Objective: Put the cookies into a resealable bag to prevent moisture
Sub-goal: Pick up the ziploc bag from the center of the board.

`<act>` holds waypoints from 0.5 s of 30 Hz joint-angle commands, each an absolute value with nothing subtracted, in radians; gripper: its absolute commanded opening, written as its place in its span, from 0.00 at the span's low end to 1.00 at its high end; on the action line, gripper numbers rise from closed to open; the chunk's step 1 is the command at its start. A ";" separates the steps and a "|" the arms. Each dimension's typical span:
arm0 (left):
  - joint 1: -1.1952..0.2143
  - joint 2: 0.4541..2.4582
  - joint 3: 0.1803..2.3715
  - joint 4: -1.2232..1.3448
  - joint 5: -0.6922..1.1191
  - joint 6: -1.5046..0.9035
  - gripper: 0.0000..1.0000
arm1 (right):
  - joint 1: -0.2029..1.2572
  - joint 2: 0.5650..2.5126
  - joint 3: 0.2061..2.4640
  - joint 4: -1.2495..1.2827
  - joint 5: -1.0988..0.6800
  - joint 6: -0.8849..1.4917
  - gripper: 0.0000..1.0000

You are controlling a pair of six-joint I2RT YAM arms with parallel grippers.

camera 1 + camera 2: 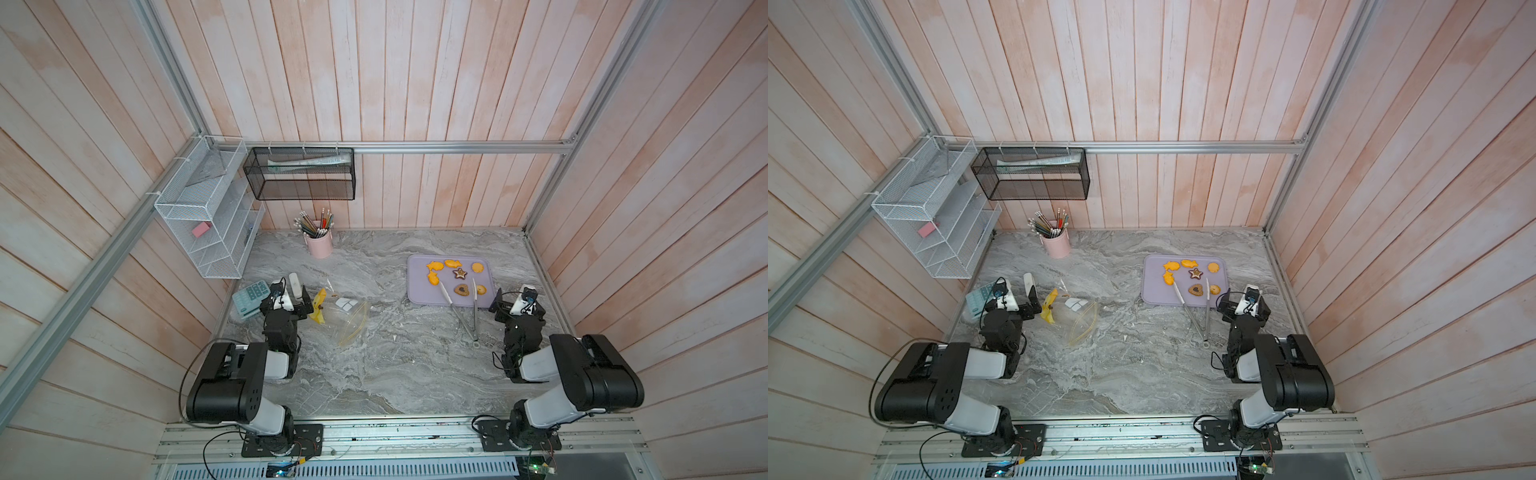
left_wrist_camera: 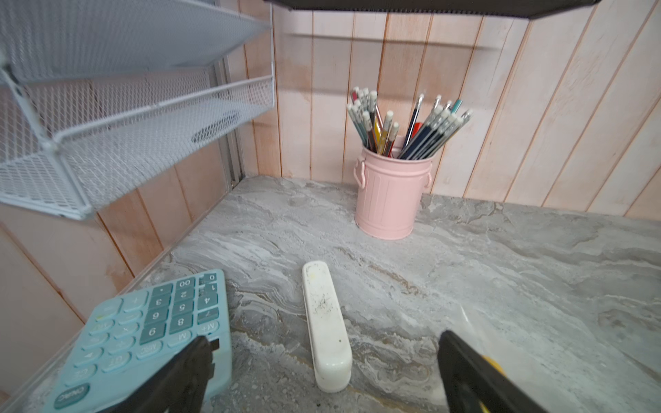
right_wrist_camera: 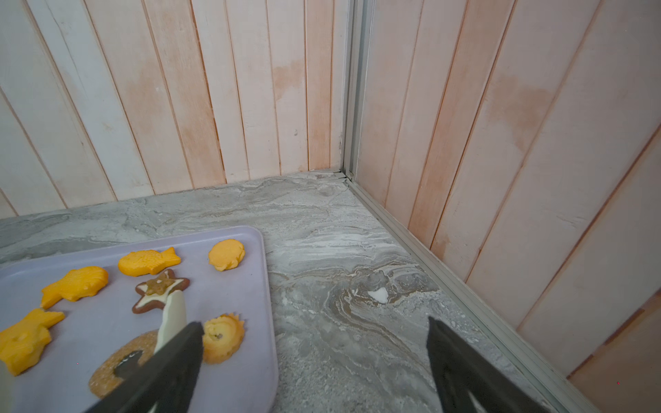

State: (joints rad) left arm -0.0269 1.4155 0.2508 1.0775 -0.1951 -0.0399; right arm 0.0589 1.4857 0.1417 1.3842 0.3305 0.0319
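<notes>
Nearest the lens in both top views are the black elbows of the L arm (image 1: pixel 226 386) & R arm (image 1: pixel 594 376); all else lies beyond them on the grey marble table (image 1: pixel 395 353). R gripper (image 3: pixel 314 325) hovers just off the right edge of the lilac tray (image 1: pixel 417 291), jaws spread wide, nothing btwn them. In its wrist view one finger (image 3: pixel 171 361) overlaps the tray's near corner. The cookies (image 1: pixel 455 274) all lie on the tray, 7 countable: 4 orange fish/shell shapes toward its far & left parts, a brown star (image 1: pixel 460 273) mid-tray, and a brown heart-marked one (image 1: pixel 461 290) & pale swirl (image 1: pixel 481 289) by its near edge. Metal tongs (image 1: pixel 457 310) lie w/ tips on the tray either side of the heart-marked one, handles running off the tray's near edge onto the table. The resealable bag (image 1: pixel 351 320) lies crumpled well left of the tray, clear w/ yellow strip; can't tell if its mouth is open. L gripper (image 2: pixel 323 339) is further left of the tray, just past the bag's yellow end, jaws likewise wide apart & gripping nothing. A white bar-shaped item (image 2: pixel 323 314) lies on the table btwn its fingers, and one finger overlaps a teal calculator (image 2: pixel 150 332). Pink pencil cup (image 1: pixel 320 246) stands far-left of the tray by the back wall.
</notes>
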 commanded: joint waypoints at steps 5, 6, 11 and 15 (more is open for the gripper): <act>-0.170 1.030 0.547 0.264 -0.267 -0.041 1.00 | 0.188 1.110 0.280 0.926 0.454 0.021 0.98; -0.241 1.018 0.587 0.170 -0.306 -0.012 1.00 | 0.193 1.062 0.308 0.831 0.433 0.073 0.98; -0.614 1.018 0.687 -0.111 -0.553 0.007 1.00 | 0.209 0.912 0.393 0.475 0.331 0.258 0.98; -0.864 1.113 0.714 -0.223 -0.782 -0.040 1.00 | 0.213 0.868 0.436 0.290 0.272 0.327 0.98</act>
